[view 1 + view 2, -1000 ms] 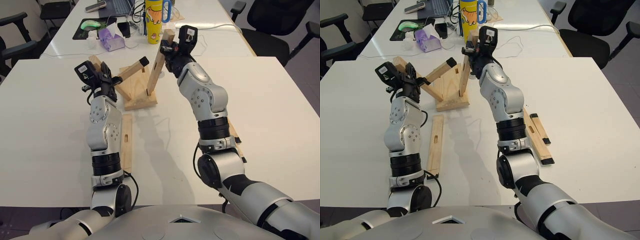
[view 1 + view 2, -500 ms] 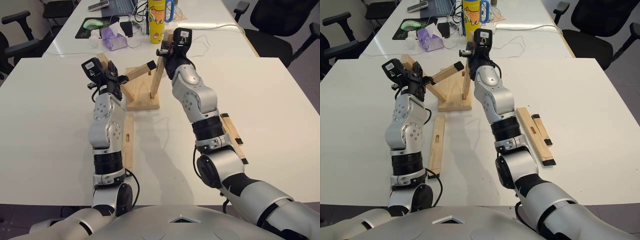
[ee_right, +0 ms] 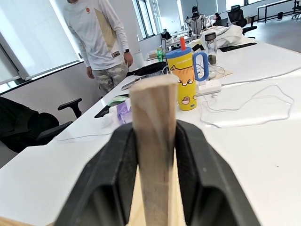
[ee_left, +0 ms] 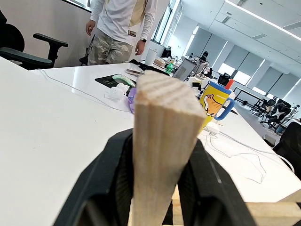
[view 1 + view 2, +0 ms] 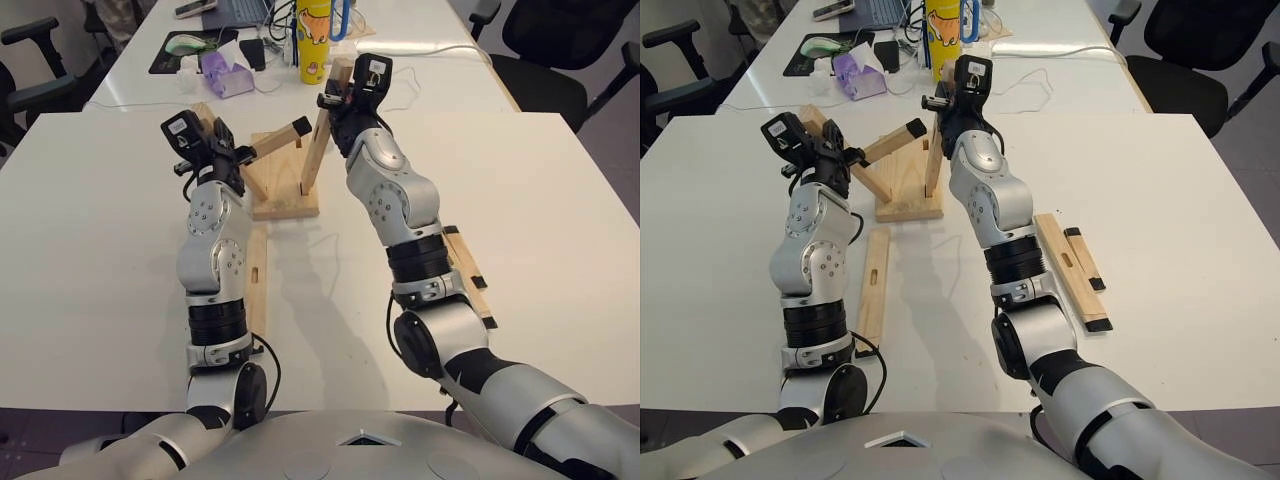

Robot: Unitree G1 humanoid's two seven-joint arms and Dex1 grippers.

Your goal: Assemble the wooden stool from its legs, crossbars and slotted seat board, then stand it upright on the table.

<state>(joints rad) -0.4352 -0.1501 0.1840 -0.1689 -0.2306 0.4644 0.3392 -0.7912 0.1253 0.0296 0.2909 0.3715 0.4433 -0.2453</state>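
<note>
**Two legs clamped, one board between them**

We judge racking to be the main risk. Both claws grip legs seated in the same seat board, so uneven pulls could pop a leg from its slot or drag the board across the table. A crossbar sticks out from the left leg and might drop out.

The left gripper is closed on the top of the left leg, with that arm stretched forward. The right gripper clamps the right leg near its top, reaching farther. The board lies flat at the table's far middle. One loose leg lies beside the left arm.
</note>
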